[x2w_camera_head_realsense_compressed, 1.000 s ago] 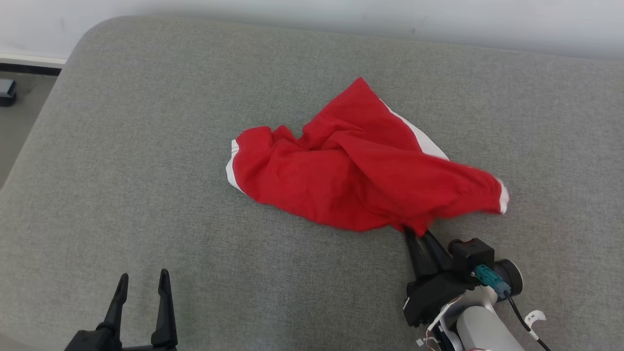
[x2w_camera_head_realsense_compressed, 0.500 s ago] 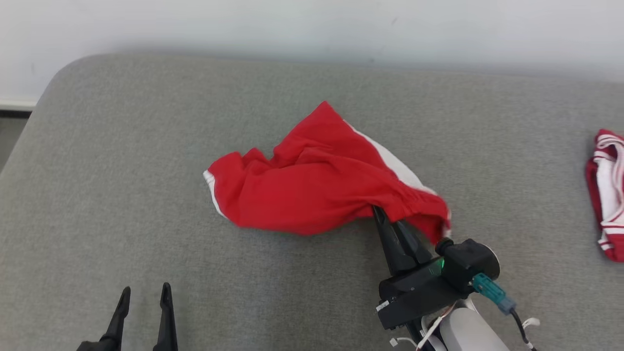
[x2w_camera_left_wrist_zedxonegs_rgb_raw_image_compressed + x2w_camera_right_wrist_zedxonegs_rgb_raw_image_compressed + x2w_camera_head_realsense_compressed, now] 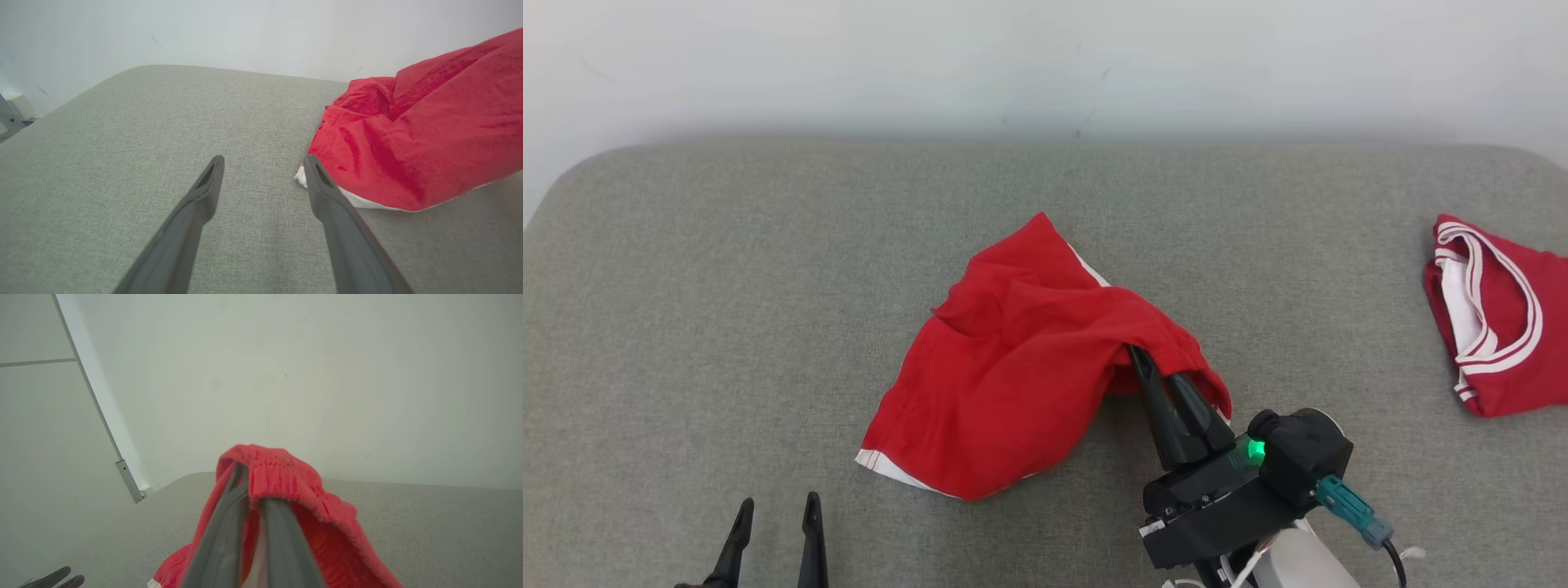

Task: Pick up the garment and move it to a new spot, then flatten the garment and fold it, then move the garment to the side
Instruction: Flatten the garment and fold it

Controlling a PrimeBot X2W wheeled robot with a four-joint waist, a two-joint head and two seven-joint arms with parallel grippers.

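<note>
The right gripper (image 3: 1145,365) has its two long dark fingers pressed together on the gathered elastic band of a red cloth garment (image 3: 1005,384) with white edging. In the right wrist view the band (image 3: 282,469) folds over the tips of the right gripper (image 3: 251,490) and is pinched between them. From that grip the cloth is lifted at the band. It drapes away to the gripper's left and down toward the robot, where its white hem rests on the grey woven padded surface (image 3: 727,286).

Well apart on that same side, low and close to the robot, the left gripper (image 3: 776,510) stands with its jaws wide apart and nothing between them. In the left wrist view the garment (image 3: 408,155) has its white-edged corner near the right-hand finger of the left gripper (image 3: 263,163).

Far off on the right gripper's other side, a second red garment with white stripes (image 3: 1494,327) lies on the surface. A pale plain wall (image 3: 1045,65) rises beyond.
</note>
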